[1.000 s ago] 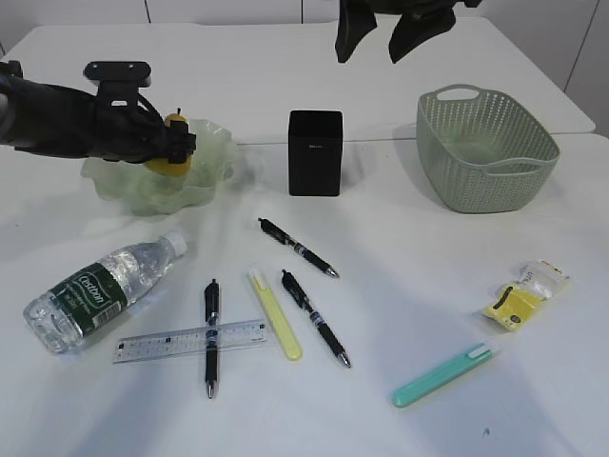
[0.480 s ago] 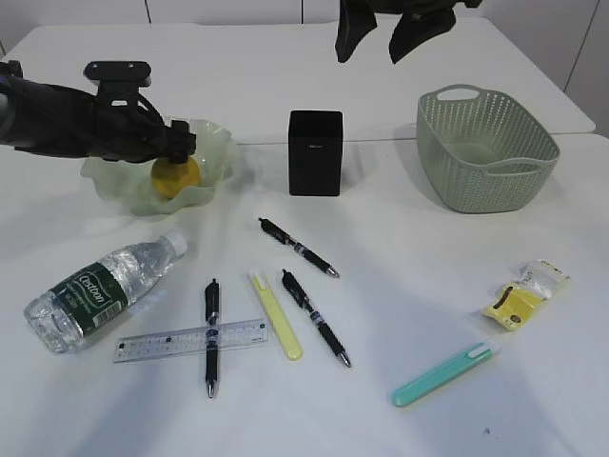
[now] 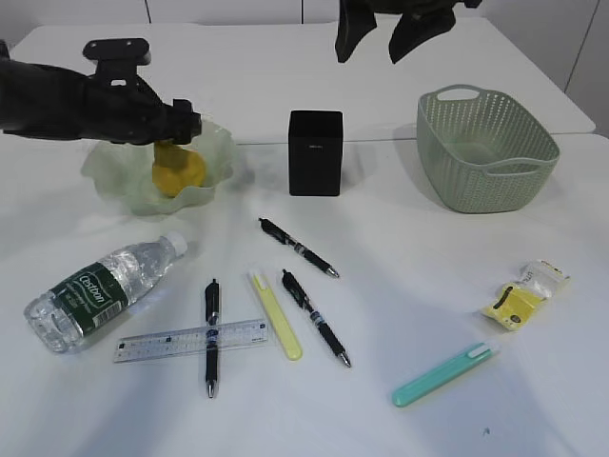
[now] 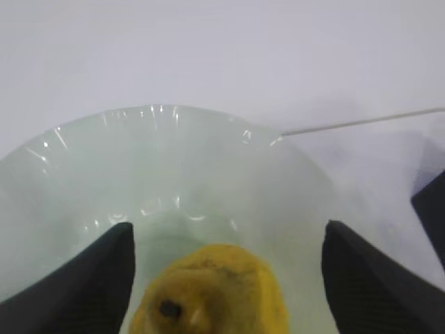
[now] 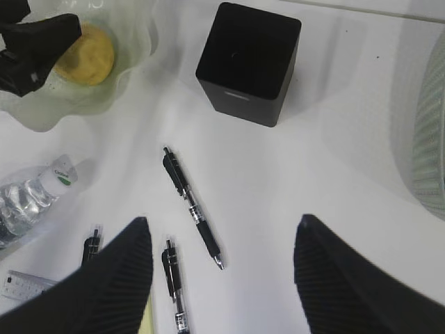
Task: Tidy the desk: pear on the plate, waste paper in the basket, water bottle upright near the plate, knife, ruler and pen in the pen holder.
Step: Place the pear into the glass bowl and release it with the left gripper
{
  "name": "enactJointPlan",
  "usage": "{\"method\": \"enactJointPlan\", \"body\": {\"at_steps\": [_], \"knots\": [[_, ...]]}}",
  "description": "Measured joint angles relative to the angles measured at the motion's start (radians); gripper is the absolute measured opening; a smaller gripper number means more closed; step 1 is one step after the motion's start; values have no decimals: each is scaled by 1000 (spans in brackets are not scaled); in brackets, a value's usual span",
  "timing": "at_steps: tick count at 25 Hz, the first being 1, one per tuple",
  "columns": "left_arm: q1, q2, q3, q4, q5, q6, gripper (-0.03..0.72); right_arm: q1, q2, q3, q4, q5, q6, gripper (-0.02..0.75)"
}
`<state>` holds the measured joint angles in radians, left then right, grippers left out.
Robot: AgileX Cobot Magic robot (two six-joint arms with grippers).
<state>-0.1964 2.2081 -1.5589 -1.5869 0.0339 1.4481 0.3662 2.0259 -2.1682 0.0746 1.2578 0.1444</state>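
— White desk fills most of the frame. Where is the left gripper?

— At upper left, over the plate. Its fingers are spread wide, one on each side of the pear, with a gap on both sides. The pear sits in the plate.

— And the right gripper?

— High at the top centre, its jaws spread and nothing between them.

— What lies further out?

— The pen holder stands at centre, right of the plate. The basket is at upper right. The water bottle lies on its side at lower left, the ruler just below it with a pen across it. The waste paper lies at right, below the basket.
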Motion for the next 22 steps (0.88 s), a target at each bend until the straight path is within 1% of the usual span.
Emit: {"method": "enactJointPlan", "body": {"at_steps": [5,9,11,14,18,20,22], "knots": [[0,-31,0,-61,25,0,594,0,0,0,0,0,0,502],[0,-56,0,-136,44,0,594,0,0,0,0,0,0,502],[0,-68,0,-183,67,0,594,0,0,0,0,0,0,502],[0,-83,0,-215,120,-16,594,0,0,0,0,0,0,502],[6,-95,0,-219,234,-147,594,0,0,0,0,0,0,502],[23,-95,0,-219,325,-262,594,0,0,0,0,0,0,502],[47,-95,0,-217,420,-333,593,0,0,0,0,0,0,502]]}}
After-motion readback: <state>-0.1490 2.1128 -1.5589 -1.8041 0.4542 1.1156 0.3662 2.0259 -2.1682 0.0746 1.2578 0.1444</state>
